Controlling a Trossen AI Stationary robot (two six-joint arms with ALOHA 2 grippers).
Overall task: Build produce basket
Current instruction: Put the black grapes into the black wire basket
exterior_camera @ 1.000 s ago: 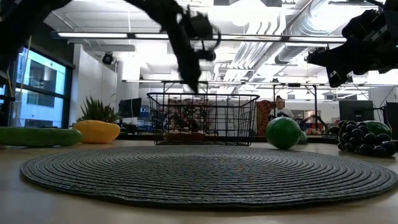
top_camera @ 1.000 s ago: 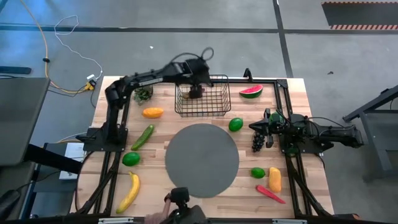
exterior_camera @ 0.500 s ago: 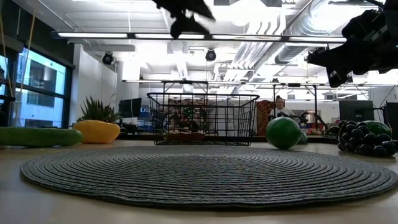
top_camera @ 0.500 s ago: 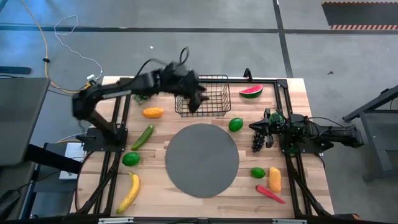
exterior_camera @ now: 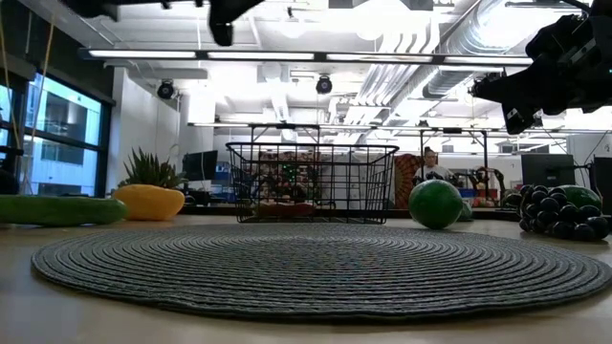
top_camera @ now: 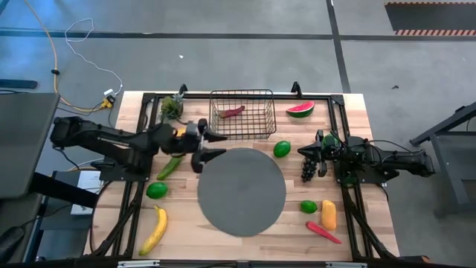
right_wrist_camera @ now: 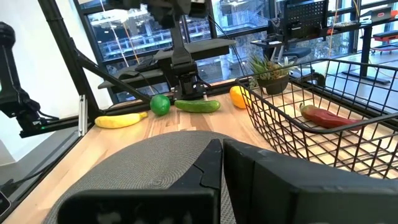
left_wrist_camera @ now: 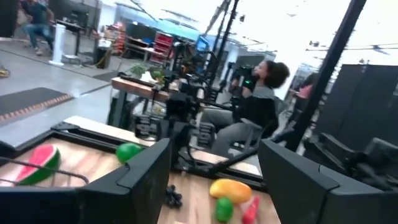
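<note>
The black wire basket [top_camera: 242, 115] stands at the table's far middle, and a red chilli [top_camera: 232, 112] lies on its floor. My left gripper [top_camera: 219, 145] is open and empty, high above the far left edge of the round grey disc [top_camera: 242, 191]. My right gripper [top_camera: 306, 151] is shut and empty, held above the table at the right. The dark grapes [top_camera: 308, 168] lie on the table just beside and below it. In the right wrist view the chilli [right_wrist_camera: 324, 116] shows inside the basket [right_wrist_camera: 292, 118].
On the left lie a cucumber [top_camera: 170, 164], a lime [top_camera: 157, 190], a banana [top_camera: 154, 228] and an orange piece [top_camera: 179, 131]. On the right lie a watermelon slice [top_camera: 300, 109], limes [top_camera: 282, 149] [top_camera: 309, 206], an orange-yellow piece [top_camera: 328, 214] and a chilli [top_camera: 323, 232]. A small plant [top_camera: 172, 108] stands far left.
My left gripper has risen out of the basket and swung toward the table's left and near side, ending over the disc's far left edge. The red chilli, which the gripper hid before, now lies uncovered in the basket. My right arm has kept still.
</note>
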